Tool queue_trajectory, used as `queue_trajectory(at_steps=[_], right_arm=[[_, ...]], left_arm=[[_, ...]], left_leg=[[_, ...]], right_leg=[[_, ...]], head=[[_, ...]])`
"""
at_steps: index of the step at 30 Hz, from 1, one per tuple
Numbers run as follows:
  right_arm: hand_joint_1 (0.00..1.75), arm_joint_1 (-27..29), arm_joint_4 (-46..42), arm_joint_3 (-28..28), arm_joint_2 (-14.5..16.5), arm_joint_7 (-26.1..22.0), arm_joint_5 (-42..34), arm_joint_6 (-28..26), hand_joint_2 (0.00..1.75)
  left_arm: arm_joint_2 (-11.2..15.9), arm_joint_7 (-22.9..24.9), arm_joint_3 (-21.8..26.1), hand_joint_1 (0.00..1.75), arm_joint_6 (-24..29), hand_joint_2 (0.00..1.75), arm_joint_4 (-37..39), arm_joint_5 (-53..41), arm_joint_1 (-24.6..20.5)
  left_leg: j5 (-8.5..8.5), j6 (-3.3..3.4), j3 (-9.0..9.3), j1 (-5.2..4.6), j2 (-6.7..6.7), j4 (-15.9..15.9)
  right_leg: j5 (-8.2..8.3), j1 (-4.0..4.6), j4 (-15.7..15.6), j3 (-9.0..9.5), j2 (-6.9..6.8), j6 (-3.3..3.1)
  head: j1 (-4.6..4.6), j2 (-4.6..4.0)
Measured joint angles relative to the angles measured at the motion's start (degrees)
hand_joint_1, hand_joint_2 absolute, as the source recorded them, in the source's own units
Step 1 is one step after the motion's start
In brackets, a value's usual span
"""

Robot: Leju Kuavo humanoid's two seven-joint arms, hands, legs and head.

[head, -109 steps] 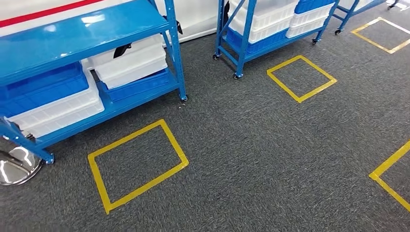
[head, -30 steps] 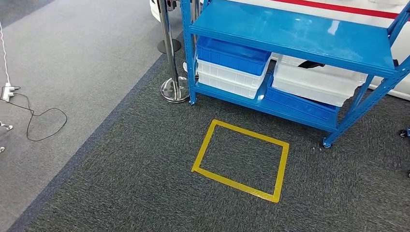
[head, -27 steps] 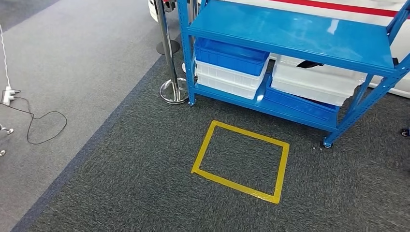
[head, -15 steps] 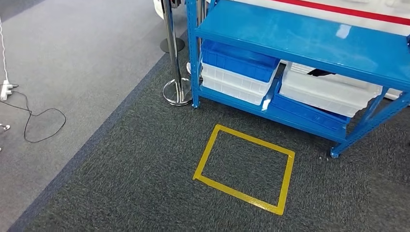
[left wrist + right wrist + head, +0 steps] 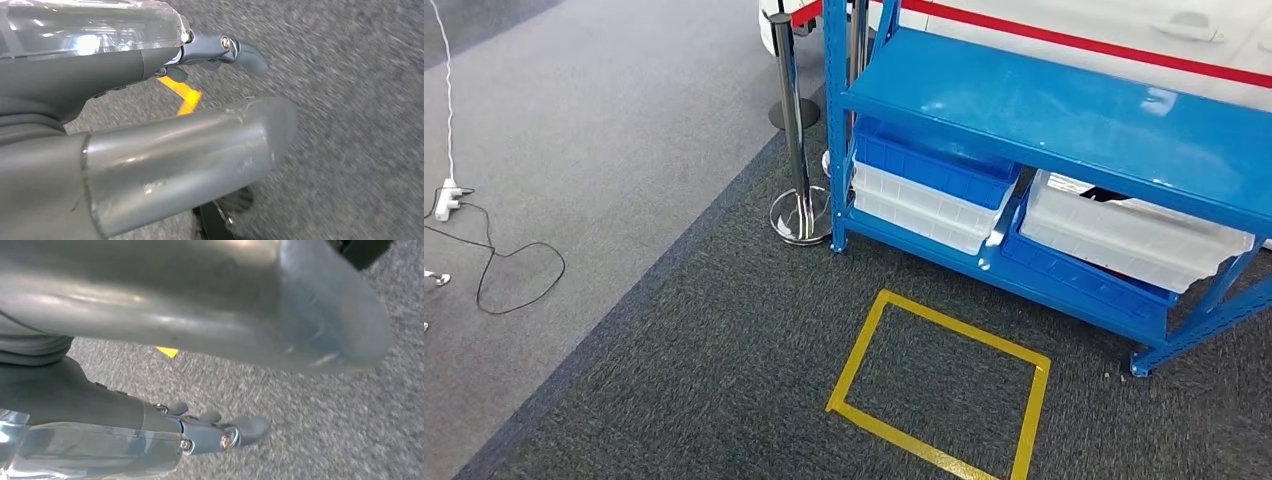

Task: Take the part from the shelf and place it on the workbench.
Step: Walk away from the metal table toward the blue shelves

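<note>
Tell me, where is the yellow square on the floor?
In the head view, the yellow tape square lies on the dark carpet, low and centre, just before the blue shelf.

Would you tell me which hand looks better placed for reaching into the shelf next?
Probably the right. The left hand and right hand both hang empty over the carpet, but the blue shelf and its white bin lie ahead toward the robot's right.
</note>
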Motion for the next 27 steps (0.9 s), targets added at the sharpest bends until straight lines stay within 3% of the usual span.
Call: queue_trajectory(at_steps=[1, 3, 4, 6, 7, 8, 9, 10, 11, 12, 13, 14, 15, 17, 19, 21, 22, 23, 24, 25, 27], right_arm=[[0.0, 0.0, 0.0, 0.0, 0.0, 0.0, 0.0, 0.0, 0.0], [0.0, -0.1, 0.0, 0.0, 0.0, 0.0, 0.0, 0.0, 0.0], [0.0, -0.1, 0.0, 0.0, 0.0, 0.0, 0.0, 0.0, 0.0], [0.0, -0.1, 0.0, 0.0, 0.0, 0.0, 0.0, 0.0, 0.0], [0.0, -0.1, 0.0, 0.0, 0.0, 0.0, 0.0, 0.0, 0.0], [0.0, 0.0, 0.0, 0.0, 0.0, 0.0, 0.0, 0.0, 0.0], [0.0, 0.1, 0.0, 0.0, 0.0, 0.0, 0.0, 0.0, 0.0], [0.0, 0.2, 0.0, 0.0, 0.0, 0.0, 0.0, 0.0, 0.0], [0.0, 0.2, 0.0, 0.0, 0.1, 0.0, 0.0, -0.1, 0.44], [0.0, 0.1, 0.1, 0.0, 0.1, -0.1, 0.0, -0.1, 0.44], [0.0, 0.0, 0.1, 0.0, 0.1, -0.1, 0.0, -0.2, 0.44], [0.0, -0.1, 0.1, 0.0, 0.2, -0.2, -0.1, -0.2, 0.44], [0.0, -0.3, 0.1, -0.1, 0.2, -0.2, -0.3, -0.2, 0.0], [0.0, -0.4, 0.1, -0.2, 0.2, -0.2, -1.1, 0.1, 0.87], [0.0, -0.6, 0.2, -0.5, 0.3, -0.4, -1.5, 0.1, 0.87], [0.0, -0.4, 0.2, -0.7, 0.3, -0.8, -1.8, 0.3, 0.0], [0.0, -0.3, 0.2, -1.0, 0.3, -1.1, -2.0, 0.6, 0.0], [0.0, -0.2, 0.2, -1.2, 0.3, -1.3, -2.4, 1.0, 0.0], [0.0, -0.1, 0.2, -1.6, 0.3, -1.5, -2.7, 1.4, 0.0], [0.0, -0.1, 0.2, -1.9, 0.3, -1.6, -2.9, 1.7, 0.0], [0.0, -0.2, 0.2, -2.4, 0.3, -1.7, -3.1, 1.9, 0.0]], left_arm=[[0.0, 0.0, 0.0, 0.0, 0.0, 0.0, 0.0, 0.0, -0.1], [-0.1, 0.0, 0.0, 0.0, 0.0, 0.0, 0.0, 0.0, -0.4], [-0.1, 0.0, -0.1, 0.0, 0.0, 0.0, 0.0, 0.0, -0.4], [-0.1, 0.0, -0.1, 0.0, 0.0, 0.0, 0.0, 0.0, -0.2], [-0.1, 0.0, -0.1, 0.0, 0.0, 0.0, 0.0, 0.0, -0.1], [-0.1, 0.0, -0.1, 0.0, 0.0, 0.0, 0.0, 0.0, 0.1], [0.0, 0.0, -0.1, 0.0, 0.0, 0.0, 0.0, 0.0, 0.2], [0.0, 0.0, -0.1, 0.0, 0.1, 0.0, 0.0, 0.0, 0.5], [0.0, 0.2, -0.1, 0.0, 0.3, 0.0, 0.1, 0.0, 0.6], [0.0, 0.4, -0.1, 0.0, 0.5, 0.0, 0.2, 0.1, 0.6], [0.0, 0.6, -0.1, 0.0, 0.7, 0.0, 0.2, 0.2, 0.6], [0.0, 0.8, -0.1, 0.0, 0.7, 0.0, 0.3, 0.3, 0.4], [0.0, 0.9, -0.1, 0.0, 0.7, 0.0, 0.2, 0.4, 0.3], [0.0, 1.1, -0.1, 0.0, 0.7, 0.0, 0.2, 0.3, 0.4], [0.0, 1.4, -0.1, 0.0, 1.0, 0.0, 0.2, 0.2, 0.3], [0.0, 1.6, -0.1, 0.0, 1.1, 0.0, 0.2, 0.2, 0.3], [0.0, 1.7, -0.1, 0.0, 1.0, 0.0, 0.2, 0.2, 0.2], [0.0, 1.9, -0.2, 0.0, 1.0, 0.0, 0.2, 0.2, 0.3], [0.0, 1.9, -0.2, 0.0, 1.0, 0.0, 0.2, 0.2, 0.3], [0.0, 1.8, -0.2, 0.0, 0.9, 0.0, 0.2, 0.2, 0.5], [0.1, 1.5, -0.1, 0.0, 0.5, 0.0, 0.3, 0.3, 0.7]], left_leg=[[0.88, -0.24, -1.08, 0.04, 0.25, 2.6], [1.38, -0.77, -5.51, 0.24, 0.77, 9.4], [0.37, -1.07, -8.11, 0.33, 0.94, 12.5], [-3.82, -1.53, -12.35, 0.58, 1.08, 15.2], [-5.54, -1.69, -13.72, 0.67, 1.14, 14.8], [-6.01, -1.75, -14.56, 0.72, 1.19, 13.4], [-4.19, -1.7, -14.99, 0.73, 1.26, 10.8], [0.22, -1.54, -15.29, 0.71, 1.42, 7.7], [4.19, -1.27, -15.49, 0.53, 1.64, 5.1], [7.57, -0.84, -15.51, 0.34, 1.81, 3.2], [9.26, -0.39, -15.44, 0.15, 1.87, 2.1], [8.69, 0.07, -15.0, 0.01, 1.85, 1.8], [8.48, 0.58, -14.14, 0.12, 1.74, 1.1], [7.91, 1.4, -11.97, 0.31, 1.71, -0.5], [6.96, 1.9, -9.56, 0.31, 1.72, -1.9], [5.59, 2.03, -7.12, 0.27, 1.75, -2.6], [4.78, 2.0, -5.78, 0.27, 1.82, -2.7], [3.91, 1.9, -4.39, 0.27, 1.97, -2.8], [2.97, 1.76, -2.98, 0.24, 2.23, -2.8], [1.88, 1.6, -1.77, 0.19, 2.57, -2.9], [-0.45, 1.14, 0.19, -0.22, 3.33, -2.3]], right_leg=[[-0.45, -0.11, -0.4, 0.86, 0.0, -0.39], [-1.53, -0.26, -1.0, 2.57, -0.08, -0.93], [-2.26, -0.31, -1.1, 3.42, -0.09, -1.05], [-3.95, -0.39, -1.1, 5.36, 0.02, -1.07], [-4.9, -0.45, -1.1, 6.52, 0.1, -1.0], [-5.85, -0.52, -1.1, 7.71, 0.18, -0.89], [-6.85, -0.58, -1.1, 8.95, 0.19, -0.71], [-7.85, -0.62, -1.2, 9.99, 0.18, -0.51], [-8.69, -0.63, -1.3, 10.79, 0.21, -0.22], [-9.39, -0.62, -1.6, 11.39, 0.22, 0.15], [-9.71, -0.59, -1.8, 11.9, 0.21, 0.52], [-9.49, -0.55, -2.0, 12.32, 0.2, 0.98], [-8.94, -0.57, -1.5, 12.43, 0.14, 1.37], [-6.81, -0.65, 2.7, 10.48, 0.13, 1.87], [-7.13, -0.75, 9.5, 5.54, 0.14, 2.05], [-11.36, -0.76, 13.3, 0.78, 0.13, 2.24], [-13.55, -0.76, 13.2, -0.77, 0.1, 2.29], [-14.52, -0.75, 12.0, -1.81, -0.01, 2.25], [-13.63, -0.69, 9.9, -2.46, -0.3, 2.08], [-10.17, -0.53, 7.0, -2.91, -1.14, 1.72], [-1.23, 0.05, 2.4, -3.74, -3.32, 0.83]], head=[[-0.06, 0.0], [-0.23, 0.0], [-0.31, 0.01], [-0.33, 0.01], [-0.33, 0.01], [-0.33, 0.01], [-0.33, 0.0], [-0.33, 0.0], [-0.37, 0.0], [-0.37, 0.0], [-0.38, 0.0], [-0.37, 0.0], [-0.36, 0.0], [-0.27, 0.0], [-0.19, -0.01], [-0.16, 0.0], [-0.13, 0.0], [-0.09, 0.0], [-0.04, 0.0], [0.03, 0.0], [0.13, -0.01]])
